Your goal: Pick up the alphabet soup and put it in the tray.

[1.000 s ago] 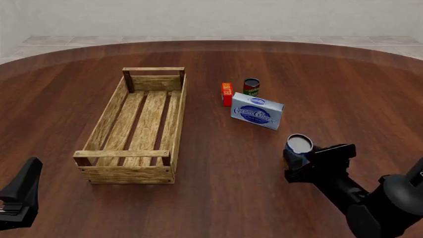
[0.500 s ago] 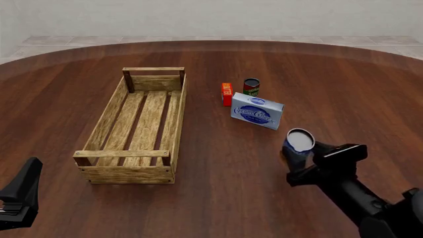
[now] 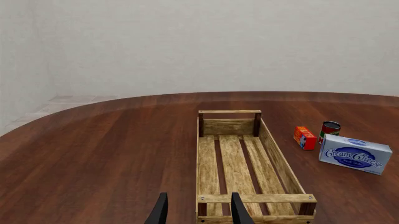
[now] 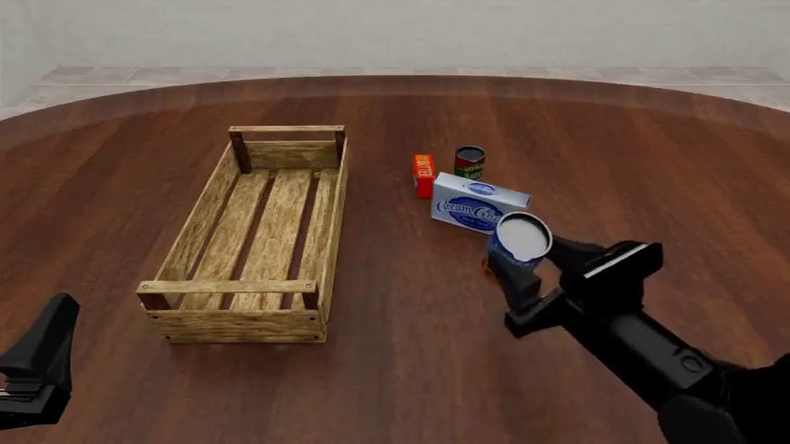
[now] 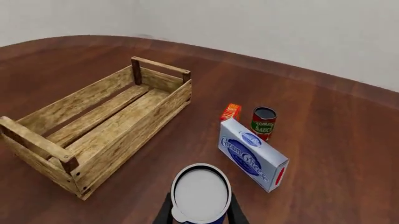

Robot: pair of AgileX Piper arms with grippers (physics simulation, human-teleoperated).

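The alphabet soup [image 4: 520,242], a blue can with a silver-white top, is held in my right gripper [image 4: 516,276] above the table, just in front of the cream cheese box. In the right wrist view the can [image 5: 200,193] sits between the fingers, lid up. The tray [image 4: 262,231], a long light-wood crate, lies to the left of the can; it also shows in the right wrist view [image 5: 100,122] and the left wrist view [image 3: 244,168]. My left gripper [image 3: 196,212] is open and empty near the crate's near end; it shows at the front-left corner in the front view [image 4: 37,365].
A blue-and-white cream cheese box [image 4: 479,210] stands right of the crate, with a small orange box [image 4: 424,175] and a dark red-and-green can [image 4: 469,163] behind it. They also show in the right wrist view: box [image 5: 252,155], can [image 5: 264,122].
My right gripper has lifted the soup can off the table and carried it left and up, toward the cream cheese box. The left arm has not moved.
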